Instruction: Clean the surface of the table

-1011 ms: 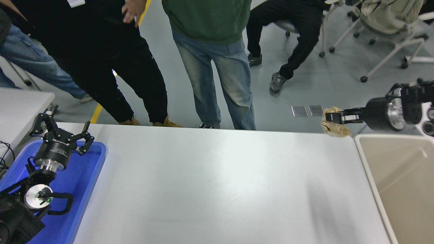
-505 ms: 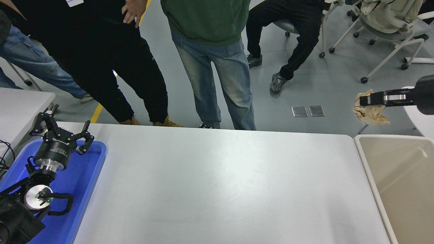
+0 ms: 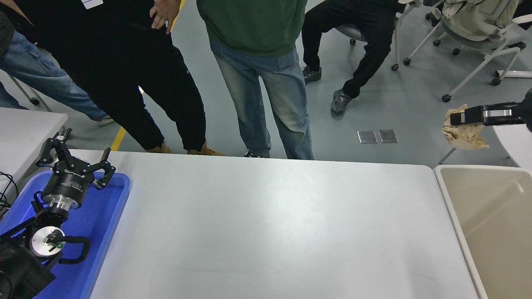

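While people (image 3: 257, 62) stand beyond, right pincer (image 3: 455, 118) grips crumpled paper (image 3: 463, 135) above beige bin (image 3: 447, 191).

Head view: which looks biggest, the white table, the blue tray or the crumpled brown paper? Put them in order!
1. table surface, by far the widest.
2. blue tray, partly hidden by the parked left pincer.
3. crumpled brown paper, held by the right pincer.

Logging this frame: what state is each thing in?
Right gripper: shut on crumpled paper, held in the air beyond the bin.
Left gripper: open, parked over blue tray.
Bin: open-topped, no contents visible.
Table: bare.
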